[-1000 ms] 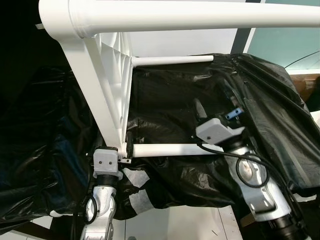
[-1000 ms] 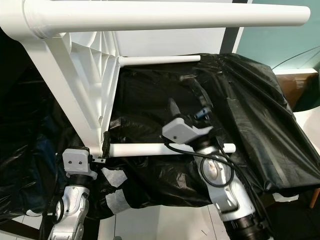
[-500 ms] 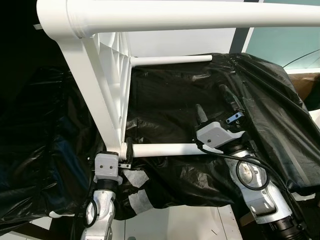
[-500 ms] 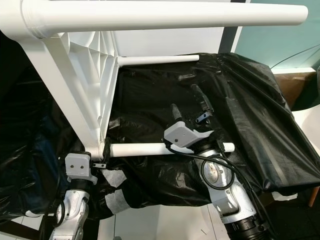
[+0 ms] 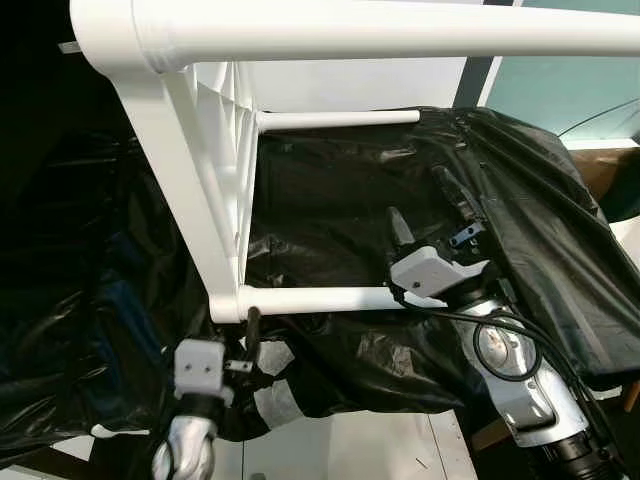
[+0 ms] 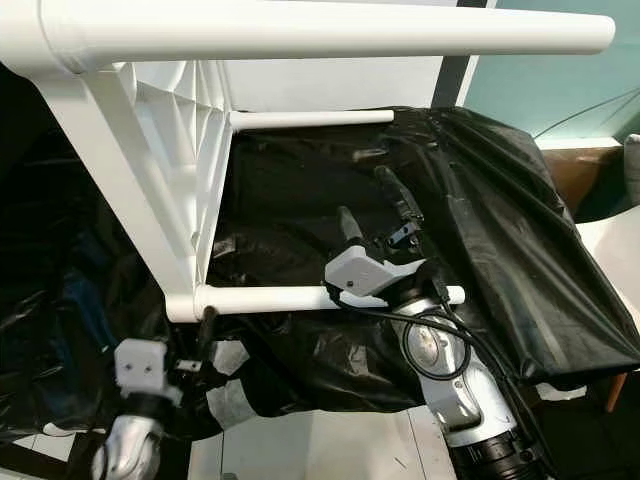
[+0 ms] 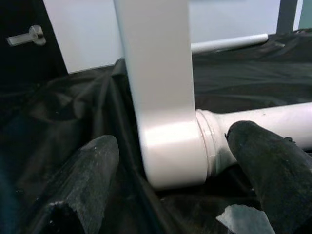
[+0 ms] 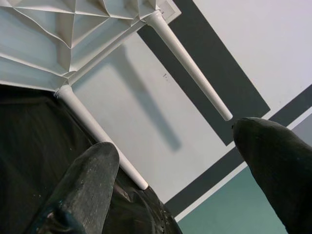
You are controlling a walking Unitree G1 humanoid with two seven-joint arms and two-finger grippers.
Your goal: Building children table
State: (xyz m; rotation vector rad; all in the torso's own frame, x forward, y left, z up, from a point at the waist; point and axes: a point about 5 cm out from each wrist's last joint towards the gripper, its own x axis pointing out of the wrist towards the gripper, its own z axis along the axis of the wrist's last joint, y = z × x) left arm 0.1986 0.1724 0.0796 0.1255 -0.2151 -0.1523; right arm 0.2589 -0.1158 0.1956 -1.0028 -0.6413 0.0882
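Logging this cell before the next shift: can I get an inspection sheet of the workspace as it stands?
Surface: black plastic sheeting, crumpled.
Job's things: white children's table lying on its side; lower leg in its corner socket.
Clutter: white paper scraps by the sheeting's edge.
Grippers: left end effector open, just below the corner socket; right end effector open, above the lower leg.
Cables: black cable looped on the right arm.
Surroundings: white floor, teal wall.

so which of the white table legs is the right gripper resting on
None; it's held in the air above the lower near leg, lying along the black sheet. The right gripper sits over its free end; the top leg and far leg are untouched.
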